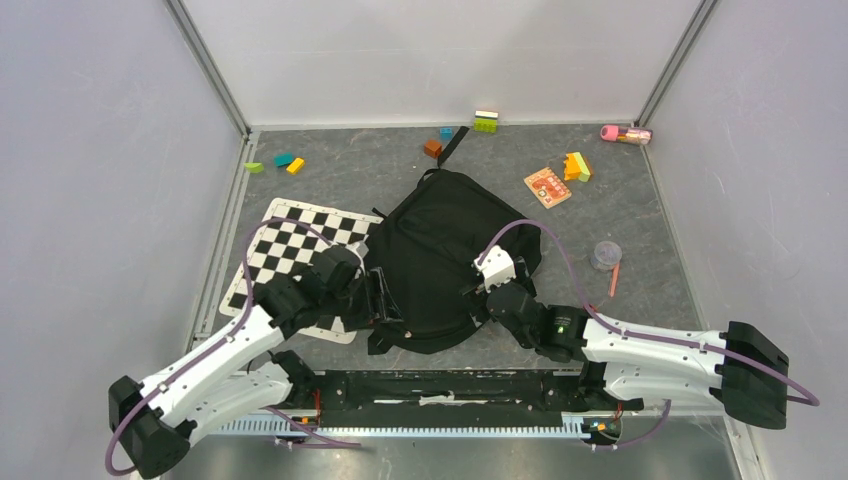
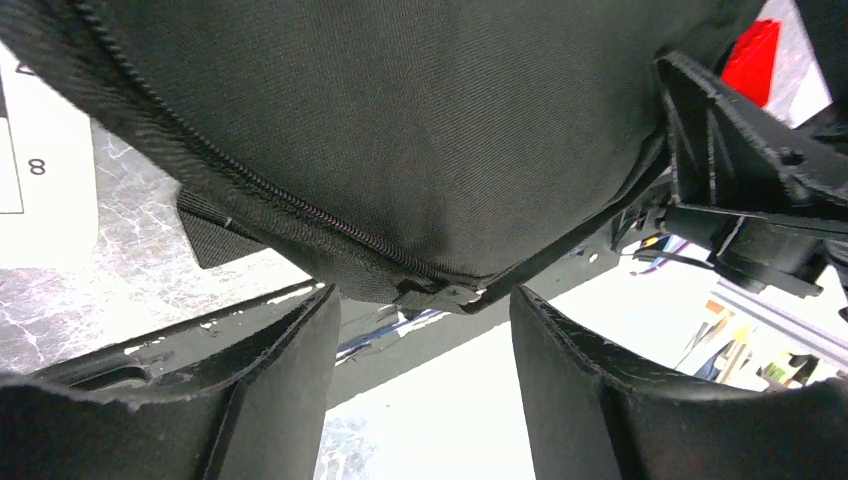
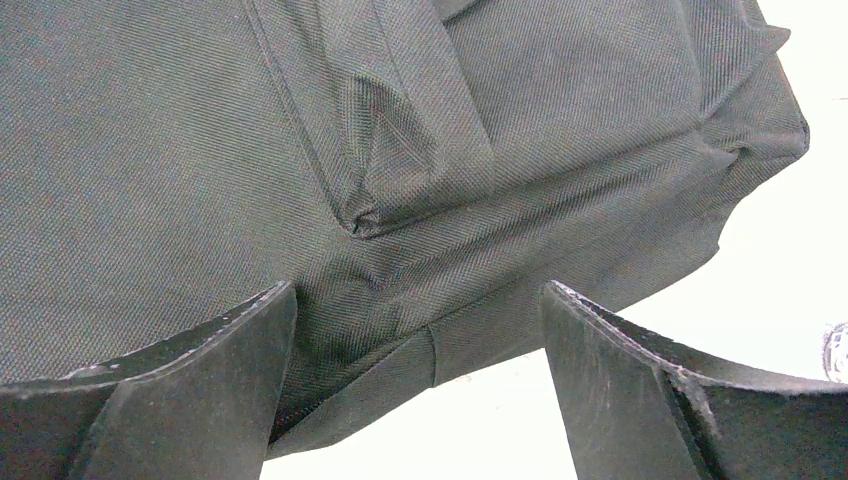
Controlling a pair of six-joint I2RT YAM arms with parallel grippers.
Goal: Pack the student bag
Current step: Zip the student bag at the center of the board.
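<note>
While flanking student bag (image 1: 440, 240), left hand (image 2: 415, 295), right hand (image 3: 418, 290) gape.

**benchrat:** how were the arms sitting at that point?

**yam_fan:** both reached inward off their bases. The left arm (image 1: 215, 360) ran up and to the right, with its wrist turned toward the middle. The right arm (image 1: 650, 350) lay low and long, pointing left, wrist kinked upward.

**benchrat:** and the claws?

**yam_fan:** the left gripper (image 2: 420, 300) had its jaws parted, with a clear gap between the fingers (image 2: 280, 400). The right gripper (image 3: 418, 290) was spread wide too. Neither was clamped down. They faced each other, tips apart.
</note>
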